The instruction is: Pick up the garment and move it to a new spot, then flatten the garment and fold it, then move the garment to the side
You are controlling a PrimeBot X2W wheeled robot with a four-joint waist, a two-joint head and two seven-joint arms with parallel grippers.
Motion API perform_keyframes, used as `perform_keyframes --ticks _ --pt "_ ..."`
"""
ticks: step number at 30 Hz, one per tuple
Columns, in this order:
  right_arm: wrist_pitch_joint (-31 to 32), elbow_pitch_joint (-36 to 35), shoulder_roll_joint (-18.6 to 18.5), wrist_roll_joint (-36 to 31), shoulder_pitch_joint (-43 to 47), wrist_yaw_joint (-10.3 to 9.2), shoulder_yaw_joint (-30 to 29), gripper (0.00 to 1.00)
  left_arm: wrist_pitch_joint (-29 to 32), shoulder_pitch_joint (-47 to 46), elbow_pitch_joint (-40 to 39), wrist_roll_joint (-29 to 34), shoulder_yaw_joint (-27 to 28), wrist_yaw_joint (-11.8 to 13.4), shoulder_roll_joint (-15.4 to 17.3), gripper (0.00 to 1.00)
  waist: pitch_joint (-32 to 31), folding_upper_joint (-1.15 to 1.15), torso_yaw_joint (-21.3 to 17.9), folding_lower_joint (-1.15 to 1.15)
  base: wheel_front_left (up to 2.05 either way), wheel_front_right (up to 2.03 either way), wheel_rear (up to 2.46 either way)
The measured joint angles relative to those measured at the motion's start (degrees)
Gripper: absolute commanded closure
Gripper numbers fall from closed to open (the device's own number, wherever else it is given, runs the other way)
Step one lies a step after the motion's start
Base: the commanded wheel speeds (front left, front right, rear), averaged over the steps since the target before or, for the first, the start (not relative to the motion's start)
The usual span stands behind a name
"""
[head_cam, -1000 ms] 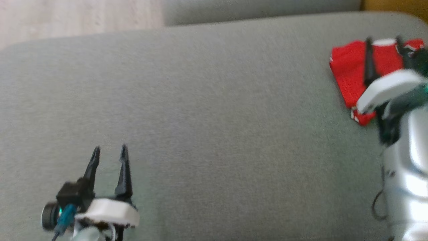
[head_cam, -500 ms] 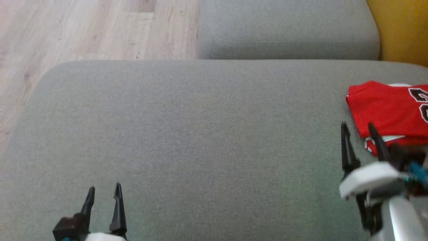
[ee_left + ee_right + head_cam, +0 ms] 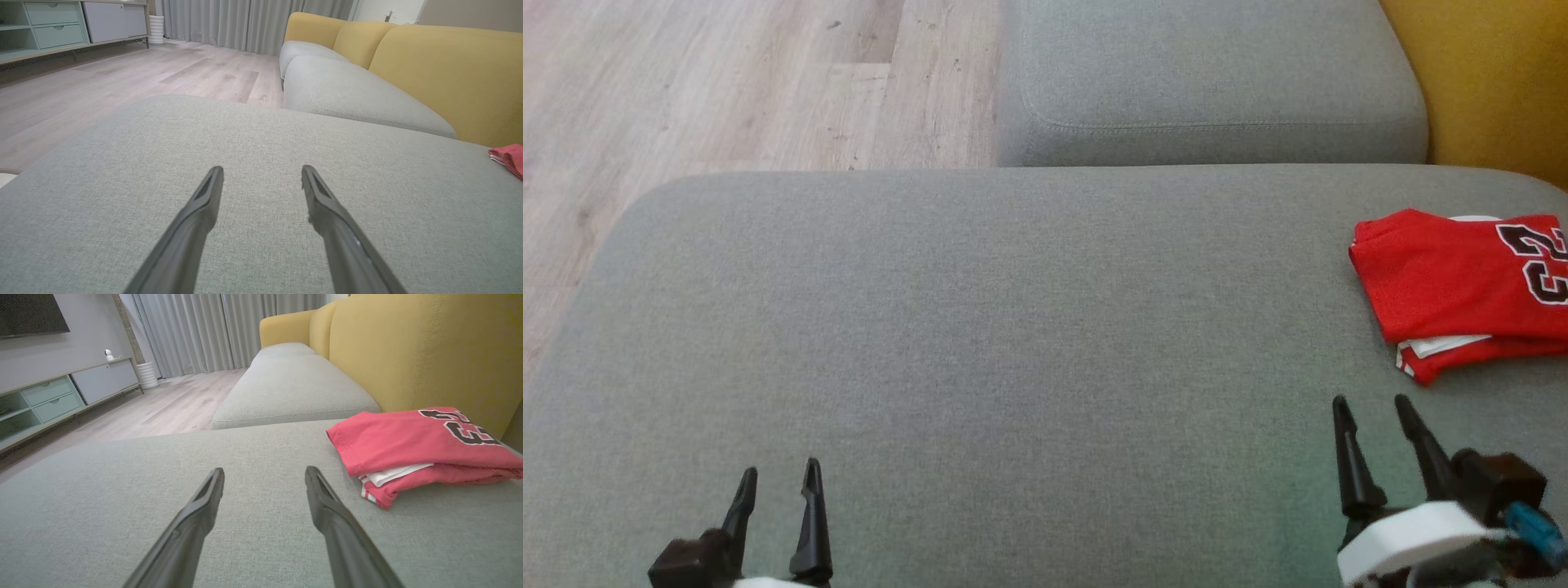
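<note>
**Operator:** Garment status?

**Observer:** Your garment point(image 3: 1454, 294), a red jersey with dark, white-edged numerals, lies folded in a compact stack. It sits at the right end of the grey seat cushion point(image 3: 1013, 343), close to the yellow backrest point(image 3: 1486, 73). Top panel smooth. A white-trimmed layer pokes out at the near edge. Part of it runs past the head view's right border.

**Operator:** Where does that leave me?

**Observer:** Judging by how it lies: folded, set to the side, nothing gripping it. I'd call the task as good as finished. At most, you check that the stack is tidy.

**Operator:** Tools?

**Observer:** Your right gripper point(image 3: 1369, 400) hovers near the garment's near edge without touching it, fingers spread, nothing between them. Your left gripper point(image 3: 780, 467) is well apart from it, over bare cushion, likewise spread and empty. Wood floor point(image 3: 727, 82) beyond the cushion.
</note>
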Motion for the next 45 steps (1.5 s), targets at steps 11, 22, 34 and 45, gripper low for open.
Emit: perform_keyframes --ticks 11,22,34,45 --pt "-0.78 0.51 0.03 0.44 1.89 -0.01 1.18 0.00 0.02 0.04 1.86 0.12 -0.32 -0.32 -0.13 0.00 -0.10 0.00 0.26 0.00 0.00 0.00 0.00" --pt "-0.78 1.45 0.04 0.83 1.90 -0.01 1.27 1.00 0.55 0.04 2.76 -0.55 -0.48 -0.46 -0.51 1.00 -0.07 0.00 0.34 0.00 0.00 0.00 0.00" --pt "-0.25 6.25 0.10 5.66 3.04 -0.02 1.19 1.00 1.64 2.14 6.11 -3.57 -0.05 -2.04 -3.68 1.00 0.22 0.00 0.01 0.01 0.00 0.00 0.00" --pt "0.64 6.26 0.10 12.92 2.77 -0.02 0.74 1.00 3.30 1.99 6.78 -7.90 3.28 -4.23 -5.46 1.00 0.58 0.00 -0.41 0.01 0.00 0.00 0.00"
